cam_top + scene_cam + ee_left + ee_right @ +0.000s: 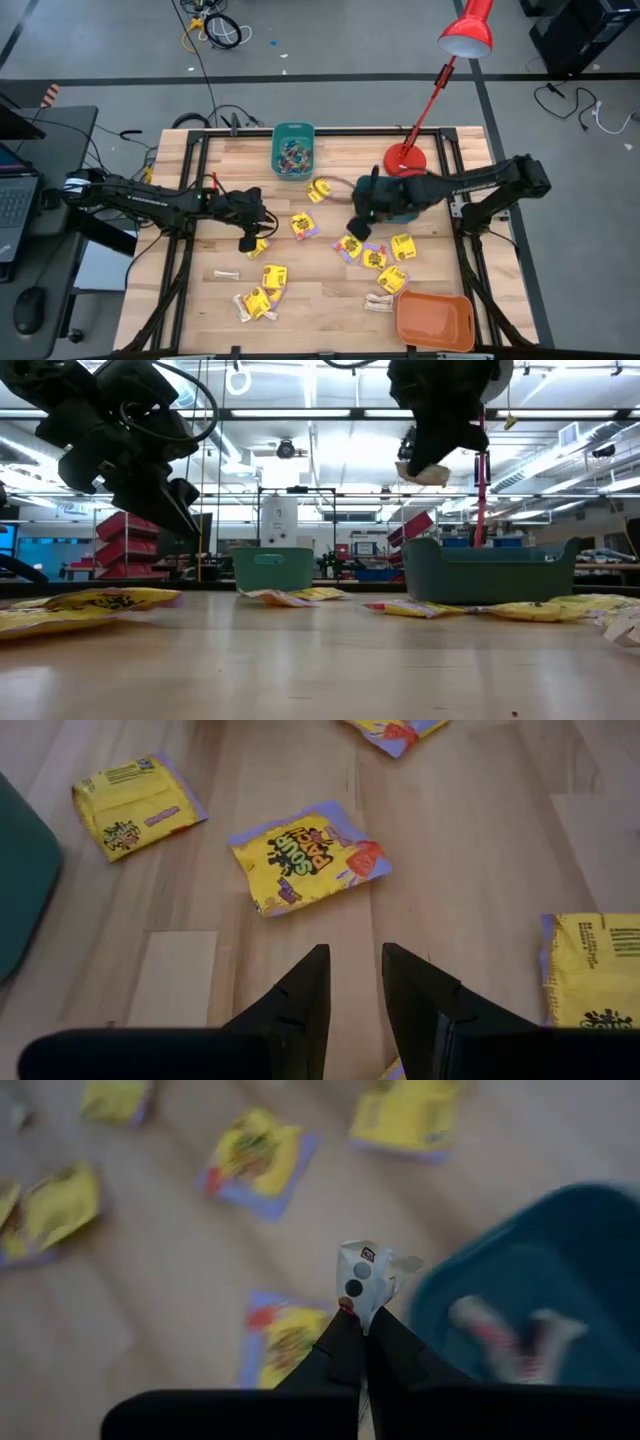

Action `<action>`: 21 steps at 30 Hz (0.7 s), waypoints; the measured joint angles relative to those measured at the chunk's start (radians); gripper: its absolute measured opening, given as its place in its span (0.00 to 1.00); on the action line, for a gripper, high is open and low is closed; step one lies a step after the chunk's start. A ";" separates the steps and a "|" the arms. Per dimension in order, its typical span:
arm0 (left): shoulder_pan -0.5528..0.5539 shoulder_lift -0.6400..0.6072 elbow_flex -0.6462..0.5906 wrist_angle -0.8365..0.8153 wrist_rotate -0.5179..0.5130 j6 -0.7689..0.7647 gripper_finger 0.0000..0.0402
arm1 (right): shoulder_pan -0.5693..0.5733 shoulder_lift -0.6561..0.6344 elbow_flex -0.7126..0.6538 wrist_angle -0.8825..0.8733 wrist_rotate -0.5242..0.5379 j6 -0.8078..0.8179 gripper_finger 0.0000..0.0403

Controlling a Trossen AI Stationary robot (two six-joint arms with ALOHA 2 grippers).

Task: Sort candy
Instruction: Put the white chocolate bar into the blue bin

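- Many yellow candy packets lie scattered over the wooden table, most in a loose band between the two arms and toward the near edge.
- The right gripper hangs above the table's middle, its fingers pressed together on a small pale wrapped candy, lifted clear of the wood.
- In the right wrist view that candy sits beside the rim of a dark teal bin, in which a few pale pieces lie.
- The left gripper hovers over the left half of the table, fingers slightly parted and holding nothing, just short of one yellow packet.
- A small teal bin of mixed bright pieces stands at the far edge; an orange bin sits at the near right corner.
- Pale stick-shaped pieces lie near left.
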 joint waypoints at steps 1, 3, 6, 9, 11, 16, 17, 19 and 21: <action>0.000 0.000 0.000 0.000 -0.001 0.000 0.24 | -0.022 -0.010 0.000 -0.009 0.008 -0.015 0.00; 0.000 0.000 0.000 0.000 -0.001 -0.002 0.24 | -0.065 -0.021 0.000 -0.039 0.026 -0.029 0.00; 0.000 0.000 0.000 0.000 0.000 -0.006 0.24 | -0.128 -0.026 0.000 -0.120 0.050 -0.027 0.00; 0.000 0.000 0.000 -0.001 0.000 -0.013 0.24 | -0.185 -0.022 -0.004 -0.219 0.060 -0.020 0.00; 0.000 0.000 0.000 -0.002 0.000 -0.025 0.24 | -0.216 -0.021 -0.020 -0.264 0.061 -0.018 0.00; 0.000 0.000 0.000 -0.014 0.000 -0.033 0.24 | -0.261 -0.020 -0.077 -0.325 0.061 -0.003 0.00; 0.000 0.000 0.000 -0.014 0.000 -0.036 0.24 | -0.266 -0.020 -0.092 -0.324 0.060 -0.002 0.00; 0.000 0.000 0.000 -0.014 0.000 -0.050 0.24 | -0.269 -0.020 -0.121 -0.324 0.060 0.005 0.00; -0.001 0.000 0.000 -0.014 0.000 -0.058 0.24 | -0.270 -0.020 -0.148 -0.325 0.059 0.009 0.00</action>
